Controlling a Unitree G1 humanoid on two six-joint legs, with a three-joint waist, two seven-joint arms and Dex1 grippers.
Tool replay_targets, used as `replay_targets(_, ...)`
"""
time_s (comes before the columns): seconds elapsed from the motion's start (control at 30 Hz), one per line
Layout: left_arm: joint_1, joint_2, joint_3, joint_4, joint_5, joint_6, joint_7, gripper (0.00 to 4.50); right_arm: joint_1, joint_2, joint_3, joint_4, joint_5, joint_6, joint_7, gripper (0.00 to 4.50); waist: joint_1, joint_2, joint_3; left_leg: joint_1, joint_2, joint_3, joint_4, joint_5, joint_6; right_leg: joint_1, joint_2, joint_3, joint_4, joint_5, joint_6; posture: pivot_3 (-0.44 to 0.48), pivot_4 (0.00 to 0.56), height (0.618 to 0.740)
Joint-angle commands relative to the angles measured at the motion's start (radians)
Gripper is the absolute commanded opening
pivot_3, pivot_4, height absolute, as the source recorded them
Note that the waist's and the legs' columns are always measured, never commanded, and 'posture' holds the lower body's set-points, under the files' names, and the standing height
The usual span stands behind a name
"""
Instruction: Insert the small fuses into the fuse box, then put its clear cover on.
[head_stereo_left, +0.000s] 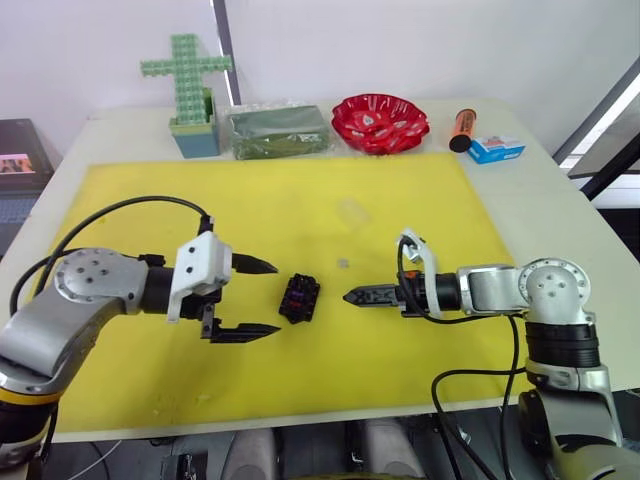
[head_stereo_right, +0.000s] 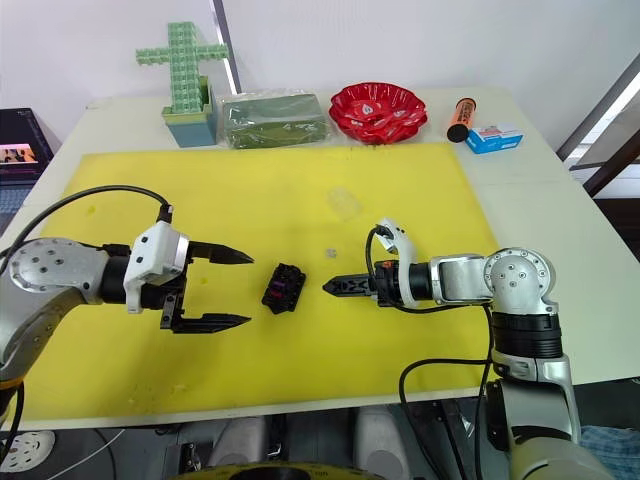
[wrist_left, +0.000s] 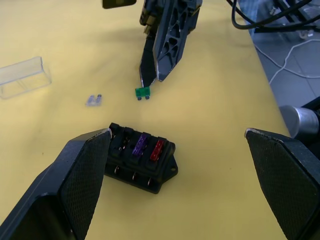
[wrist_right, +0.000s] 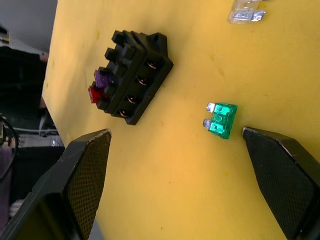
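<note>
The black fuse box (head_stereo_left: 299, 298) lies on the yellow mat (head_stereo_left: 150, 210) between my two grippers, with a purple fuse (wrist_left: 141, 144) and a red fuse (wrist_left: 157, 149) seated in its slots. A green fuse (wrist_right: 221, 120) lies loose on the mat between the fingers of my right gripper (head_stereo_left: 347, 296), which is open just right of the box. A greyish fuse (wrist_left: 93, 100) lies a little farther back. Beyond it the clear cover (wrist_left: 22, 76) rests on the mat. My left gripper (head_stereo_left: 272, 297) is open just left of the box, holding nothing.
Along the table's back edge stand a green block cross (head_stereo_left: 187, 65), a clear bag of green material (head_stereo_left: 278, 130), a red bowl (head_stereo_left: 380, 122), an orange cylinder (head_stereo_left: 462, 128) and a blue-and-white carton (head_stereo_left: 496, 149). A dark screen (head_stereo_left: 20, 150) sits off the table's left.
</note>
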Motion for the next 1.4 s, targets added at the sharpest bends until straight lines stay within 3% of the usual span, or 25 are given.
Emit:
replay_targets(0.03, -0.017, -0.001, 0.009, -0.013, -0.003, -0.008, -0.001, 4.50, 0.013, 0.028, -0.009, 0.034, 0.097, 0.008, -0.083, 4.46, -0.001, 0.000, 0.000, 0.000, 0.000, 0.000, 0.000, 0.000, 0.000, 0.000, 0.000, 0.000, 0.000, 0.000, 0.000, 0.000, 0.150, 0.740)
replay_targets(0.4, -0.030, 0.001, 0.003, -0.010, 0.003, -0.004, 0.002, 4.50, 0.022, 0.087, -0.032, 0.055, 0.209, 0.008, -0.261, 4.46, -0.004, 0.000, 0.000, 0.000, 0.001, 0.000, 0.000, 0.000, 0.000, 0.000, 0.001, 0.000, 0.000, 0.000, 0.000, 0.000, 0.150, 0.740)
replay_targets(0.83, -0.048, -0.003, -0.005, -0.012, 0.000, 0.007, 0.012, 4.50, 0.021, 0.053, -0.013, 0.062, 0.262, -0.023, -0.316, 0.03, -0.001, 0.000, 0.000, 0.000, 0.001, 0.000, 0.000, 0.000, 0.000, 0.000, 0.002, 0.001, -0.001, 0.000, 0.000, 0.000, 0.150, 0.740)
replay_targets(1.17, -0.051, -0.008, -0.003, -0.023, -0.005, 0.021, 0.020, 4.50, -0.028, 0.012, 0.020, 0.095, 0.240, -0.008, -0.296, 0.03, 0.000, 0.000, 0.000, 0.000, 0.001, 0.000, 0.000, 0.000, 0.000, 0.000, 0.001, 0.001, -0.001, 0.000, 0.000, 0.000, 0.150, 0.740)
replay_targets(1.4, -0.043, -0.005, 0.001, -0.026, -0.003, 0.021, 0.023, 4.50, 0.008, -0.025, 0.049, 0.025, 0.306, -0.002, -0.287, 0.03, 0.001, 0.000, 0.000, -0.001, 0.001, 0.000, 0.000, 0.000, 0.000, 0.000, 0.001, 0.001, -0.002, 0.000, 0.000, 0.000, 0.150, 0.740)
